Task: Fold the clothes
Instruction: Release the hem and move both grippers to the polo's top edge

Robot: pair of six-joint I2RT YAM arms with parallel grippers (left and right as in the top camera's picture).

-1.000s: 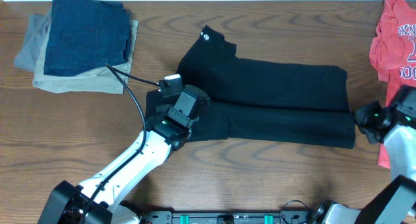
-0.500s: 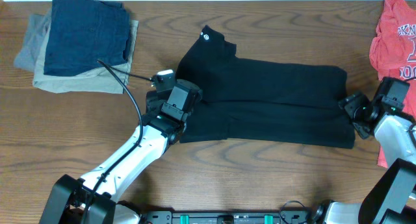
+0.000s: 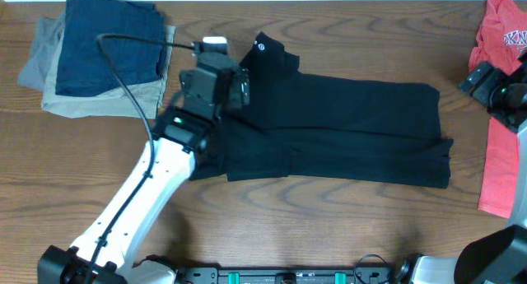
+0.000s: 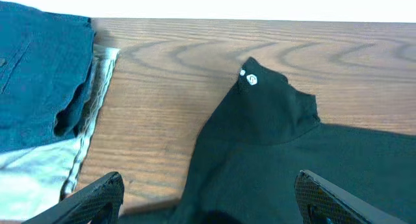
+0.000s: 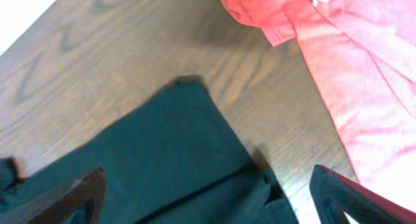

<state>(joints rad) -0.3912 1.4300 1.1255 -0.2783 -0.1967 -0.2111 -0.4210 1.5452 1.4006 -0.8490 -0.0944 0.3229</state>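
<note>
overhead: black shirt (image 3: 346, 128) lies left-right, collar left; left end effector (image 4: 209, 201) wide, right end effector (image 5: 208, 198) wide

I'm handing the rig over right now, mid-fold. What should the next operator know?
Left hand: open, empty, above the shirt's collar end.
Right hand: open, empty, by the shirt's other end, beside the red tee.
Shirt: flat on the table, folded lengthwise into a long band, collar toward the folded pile.
Done: lengthwise fold.
Left: probably folding it end to end; neither hand grips it.
</note>
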